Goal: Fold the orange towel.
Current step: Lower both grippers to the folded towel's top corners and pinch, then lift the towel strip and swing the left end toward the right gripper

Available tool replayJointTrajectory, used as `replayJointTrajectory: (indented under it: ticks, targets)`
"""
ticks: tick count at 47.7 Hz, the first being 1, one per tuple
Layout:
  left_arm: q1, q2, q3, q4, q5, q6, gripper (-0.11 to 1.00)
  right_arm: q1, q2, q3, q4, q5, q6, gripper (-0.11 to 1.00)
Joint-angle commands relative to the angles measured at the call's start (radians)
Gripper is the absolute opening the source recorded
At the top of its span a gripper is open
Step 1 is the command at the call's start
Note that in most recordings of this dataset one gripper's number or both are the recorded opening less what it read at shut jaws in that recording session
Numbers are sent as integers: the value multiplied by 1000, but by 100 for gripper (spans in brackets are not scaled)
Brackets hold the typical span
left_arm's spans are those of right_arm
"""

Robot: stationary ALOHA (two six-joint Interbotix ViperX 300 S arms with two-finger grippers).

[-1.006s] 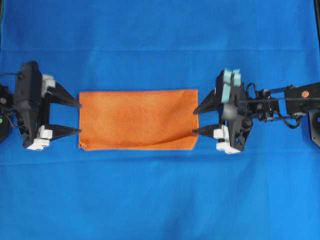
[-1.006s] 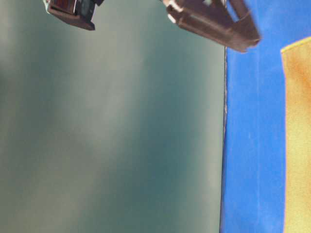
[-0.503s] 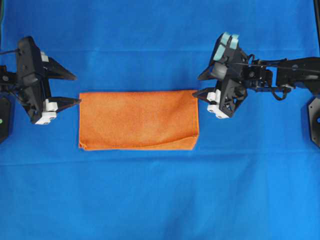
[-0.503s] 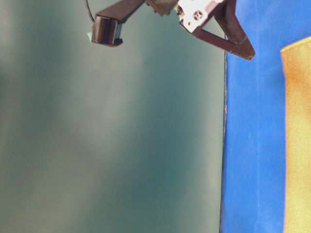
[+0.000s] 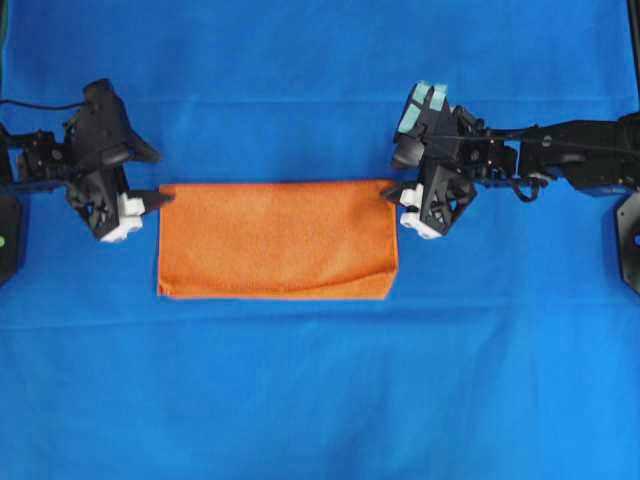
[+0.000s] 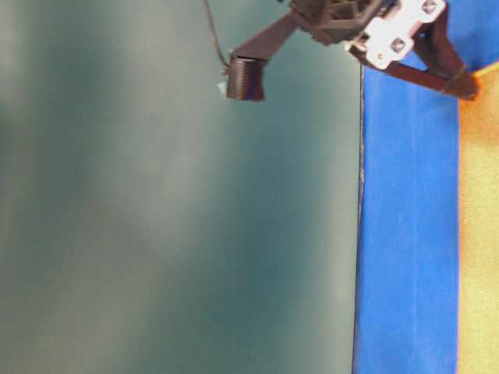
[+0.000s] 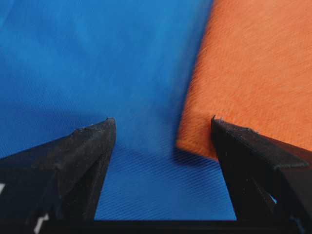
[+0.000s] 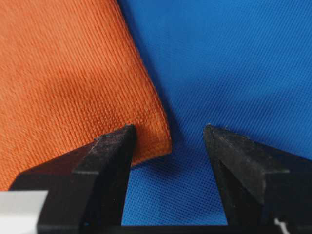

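Observation:
The orange towel (image 5: pixel 277 240) lies flat on the blue cloth as a wide rectangle, with a slight ridge near its lower right edge. My left gripper (image 5: pixel 153 177) is open at the towel's far left corner. In the left wrist view the corner (image 7: pixel 253 73) reaches between the left gripper's (image 7: pixel 162 122) tips, against the right finger. My right gripper (image 5: pixel 392 176) is open at the far right corner. In the right wrist view that gripper's (image 8: pixel 168 127) left finger lies over the towel corner (image 8: pixel 73 73). Neither holds anything. A black finger (image 6: pixel 444 74) shows at the towel's corner (image 6: pixel 479 234) in the table-level view.
A large blue cloth (image 5: pixel 320 400) covers the whole table under the towel. Dark arm mounts sit at the left edge (image 5: pixel 5 240) and the right edge (image 5: pixel 630 250). A blurred grey-green surface (image 6: pixel 156 234) fills the left of the table-level view.
Both grippers have moved from the middle of the towel's short edges to its far corners and tipped downward. The towel has not moved.

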Motion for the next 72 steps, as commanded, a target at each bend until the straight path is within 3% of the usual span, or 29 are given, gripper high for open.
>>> replayJointTrajectory:
  ticks: [1,7,15,19,24,26,34,45,59,72]
  targets:
    - [5,12,-18,-2,-21,-2,72,3,-8,-14,3,-9,2,60]
    - [5,18,-23,-2,-26,-6,69,9,-8,-15,2,-8,2,59]
    - [-6,20,-25,0,-17,-18,54,31,-9,-15,-3,-9,-3,52]
    - [-28,21,-28,-2,-12,-18,44,35,-9,-12,-3,-12,-3,38]
    - [-48,28,-34,0,-2,-15,30,38,-8,-11,-5,-12,-3,9]
    - [-52,29,-38,0,8,-12,26,38,-9,-11,-5,-12,-5,3]
    - [-54,34,-52,-2,54,-6,13,38,-8,-14,-5,-12,-6,3]
    - [-54,-11,-89,-2,129,5,7,38,-35,-21,-5,8,-5,3]
    - [-54,-244,-192,0,442,12,7,40,-249,-35,-17,132,-6,3]
    - [-67,-479,-176,0,508,5,7,75,-411,-38,-29,229,-6,3]
